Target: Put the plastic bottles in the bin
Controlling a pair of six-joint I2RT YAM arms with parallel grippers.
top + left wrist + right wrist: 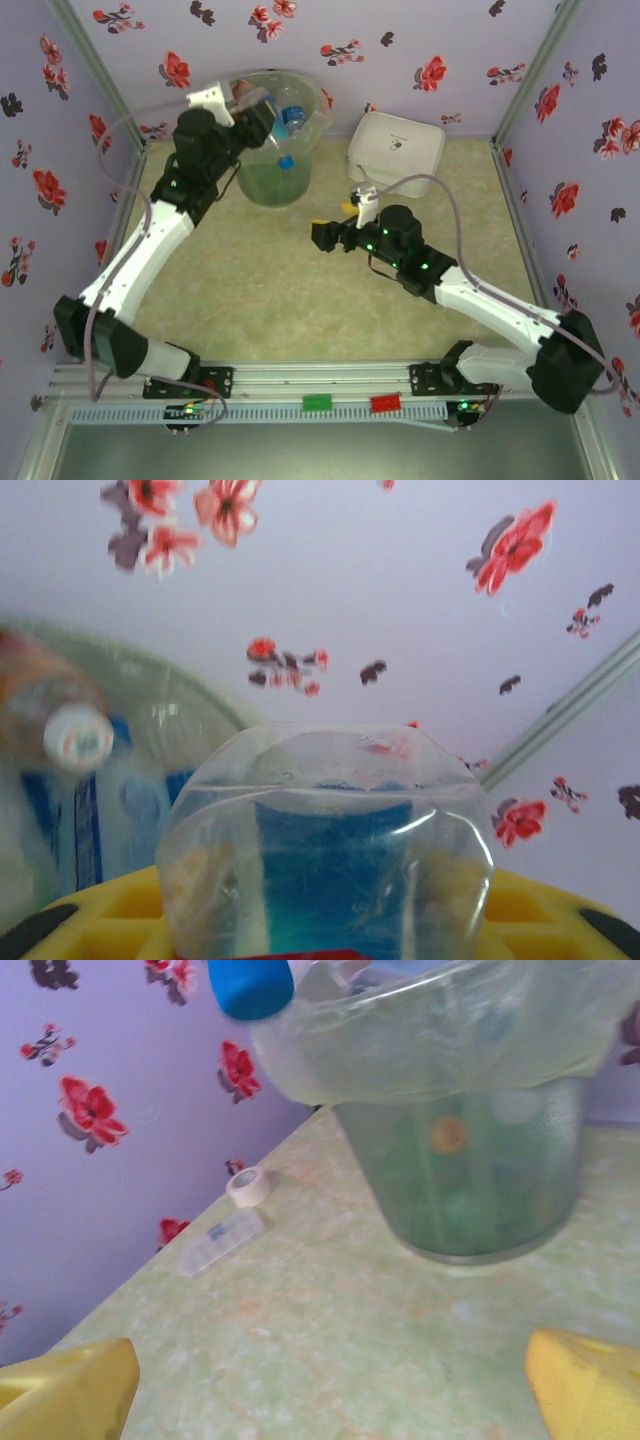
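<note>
Now the left hand (268,106) grips a clear bottle (292,118) directly above the bin (268,186), cap end toward the near rim; the right hand (322,236) moves, wide open and empty, well apart.

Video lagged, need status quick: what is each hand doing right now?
Left hand: closed on a bottle over the bin.
Right hand: open, holding nothing.
</note>
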